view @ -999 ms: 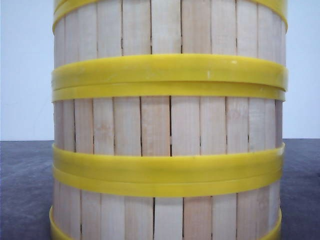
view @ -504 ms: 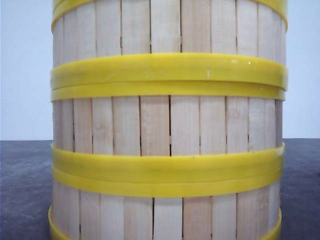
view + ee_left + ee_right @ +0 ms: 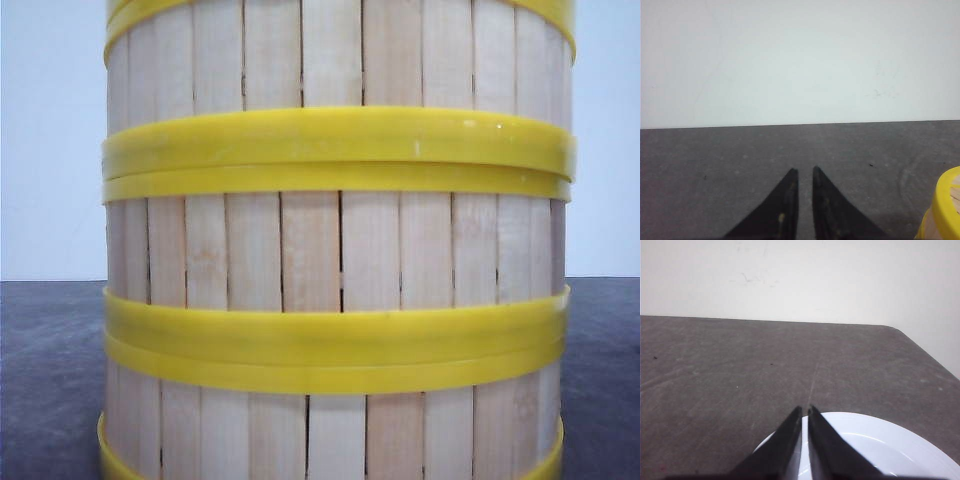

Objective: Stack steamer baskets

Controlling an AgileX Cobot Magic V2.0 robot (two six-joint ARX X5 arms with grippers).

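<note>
Three steamer baskets (image 3: 338, 250) stacked in one column on table (image 3: 50, 380). My left gripper (image 3: 805, 172) nearly closed, empty. My right gripper (image 3: 805, 410) nearly closed, empty, above white plate (image 3: 880, 450).

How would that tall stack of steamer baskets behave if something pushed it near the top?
The stack of steamer baskets would probably tip rather than slide: three tiers stand tall on a narrow footprint. The thin wooden slats suggest it is light, so easily shoved. The smooth yellow rims might let an upper basket shift off.
</note>
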